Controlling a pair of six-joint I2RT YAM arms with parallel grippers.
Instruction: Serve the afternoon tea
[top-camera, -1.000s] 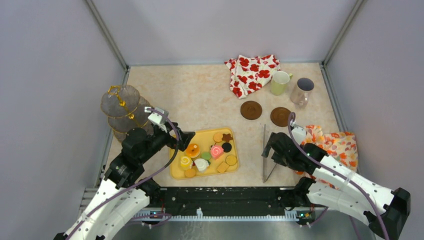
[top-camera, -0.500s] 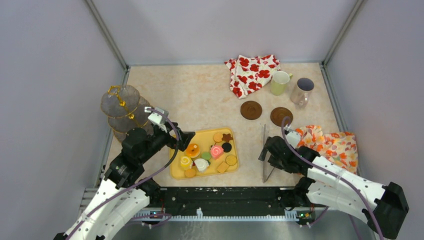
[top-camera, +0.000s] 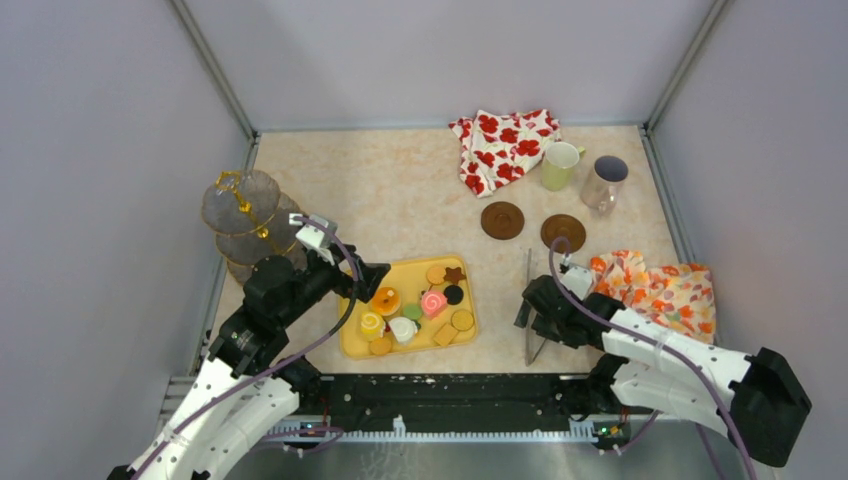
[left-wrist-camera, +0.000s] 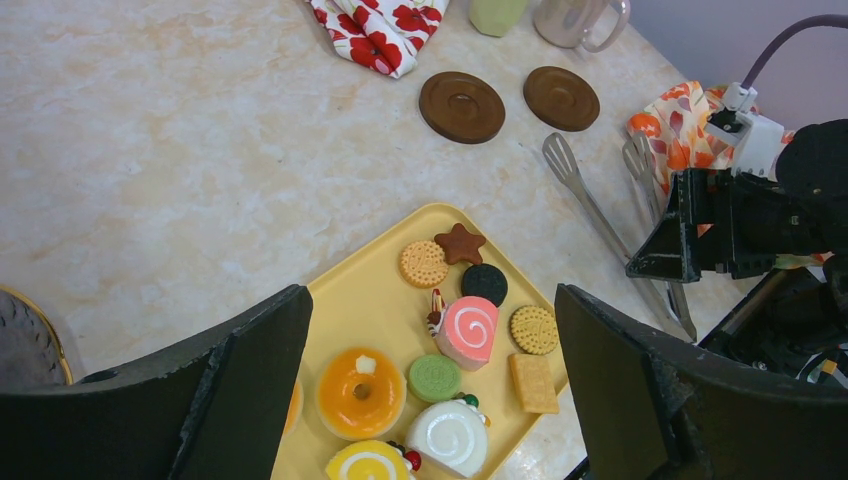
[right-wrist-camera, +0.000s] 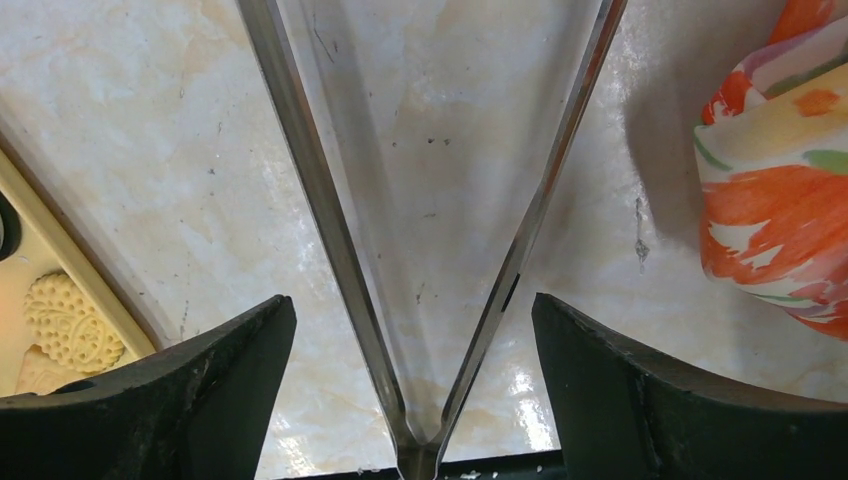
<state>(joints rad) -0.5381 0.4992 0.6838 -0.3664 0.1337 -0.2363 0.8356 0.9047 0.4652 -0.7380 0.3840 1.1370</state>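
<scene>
The afternoon tea sweets lie on a yellow tray (top-camera: 400, 275): a pink swirl roll (top-camera: 433, 303), an orange tart (top-camera: 386, 301), white and yellow rolls and several biscuits. My left gripper (top-camera: 366, 278) hovers open over the tray's left part; in its wrist view the gripper (left-wrist-camera: 430, 310) frames the pink roll (left-wrist-camera: 468, 330) and the tart (left-wrist-camera: 361, 392). A pale-yellow mug (top-camera: 560, 165) and a greyish mug (top-camera: 604, 182) stand far right. My right gripper (top-camera: 530, 305) is low over the metal tongs (top-camera: 529, 290). Its open jaws (right-wrist-camera: 412, 305) straddle the tongs' (right-wrist-camera: 310, 200) joined end, with gaps on both sides.
Two brown coasters (top-camera: 502, 220) (top-camera: 562, 232) lie ahead of the mugs. A red-flowered cloth (top-camera: 505, 148) is at the back and an orange-flowered cloth (top-camera: 670, 290) lies right of the tongs. A tiered glass stand (top-camera: 243, 215) is at the left wall.
My right arm has slid left and toward the near edge, settling lower over the tongs' joined end. The left arm and the sweets have not moved.
</scene>
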